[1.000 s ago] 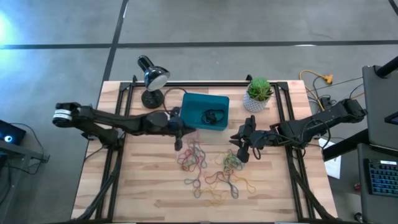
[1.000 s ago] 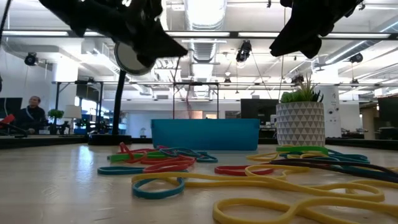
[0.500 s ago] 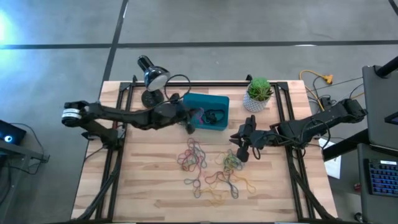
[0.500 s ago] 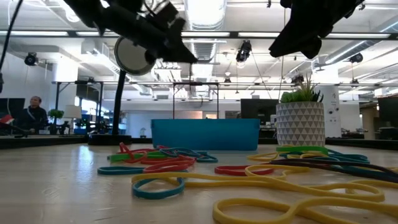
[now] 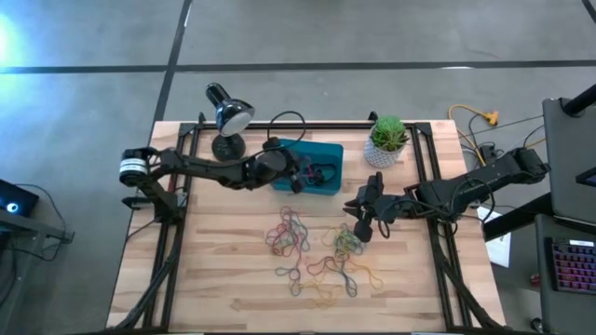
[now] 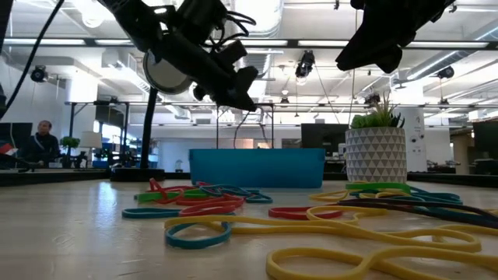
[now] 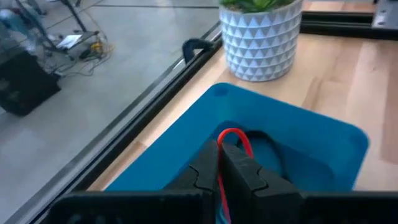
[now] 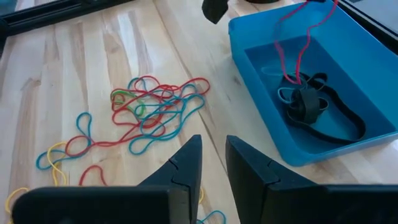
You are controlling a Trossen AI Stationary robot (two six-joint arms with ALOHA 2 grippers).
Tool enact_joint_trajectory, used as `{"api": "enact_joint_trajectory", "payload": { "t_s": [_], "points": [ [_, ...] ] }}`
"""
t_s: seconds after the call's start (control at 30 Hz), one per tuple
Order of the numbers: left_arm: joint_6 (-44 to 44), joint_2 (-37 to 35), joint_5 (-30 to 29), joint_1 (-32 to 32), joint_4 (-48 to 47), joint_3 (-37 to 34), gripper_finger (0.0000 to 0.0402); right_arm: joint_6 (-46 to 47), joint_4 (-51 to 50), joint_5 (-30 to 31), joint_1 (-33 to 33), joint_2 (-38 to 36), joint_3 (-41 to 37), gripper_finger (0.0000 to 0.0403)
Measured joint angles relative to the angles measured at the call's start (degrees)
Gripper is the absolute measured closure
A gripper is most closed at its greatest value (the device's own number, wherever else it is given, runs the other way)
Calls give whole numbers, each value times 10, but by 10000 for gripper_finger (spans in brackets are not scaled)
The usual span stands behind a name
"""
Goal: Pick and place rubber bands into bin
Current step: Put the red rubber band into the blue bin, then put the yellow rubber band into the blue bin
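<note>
Nearest, loose rubber bands (image 5: 312, 251) lie on the table in front of the bin (image 5: 284, 154). The right gripper (image 5: 364, 221) hovers beside them, fingers slightly apart. Over the bin, the left gripper (image 5: 296, 176) pinches a red band (image 7: 234, 138).

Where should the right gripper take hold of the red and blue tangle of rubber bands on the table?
Probably from straight above, at the dense knot in the middle of the tangle, where strands cross. The loops lie flat on the wood, so the right gripper, now open, could pinch several at once.
</note>
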Motion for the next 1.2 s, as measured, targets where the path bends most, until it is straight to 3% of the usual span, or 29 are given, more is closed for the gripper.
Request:
{"api": "enact_joint_trajectory", "payload": {
  "t_s": [0.17,0.53,0.83,1.2],
  "points": [
    [7,0,41,7,-6,0,371,0,0,23,0,0,0,332],
    [-3,-9,59,7,-70,10,287,3,2,23,0,0,-1,335],
    [-18,-90,221,-23,-106,3,283,4,2,-90,2,13,-13,338],
    [-22,-194,226,-82,-135,-47,283,-4,18,-125,5,116,-30,336]
  ]
}}
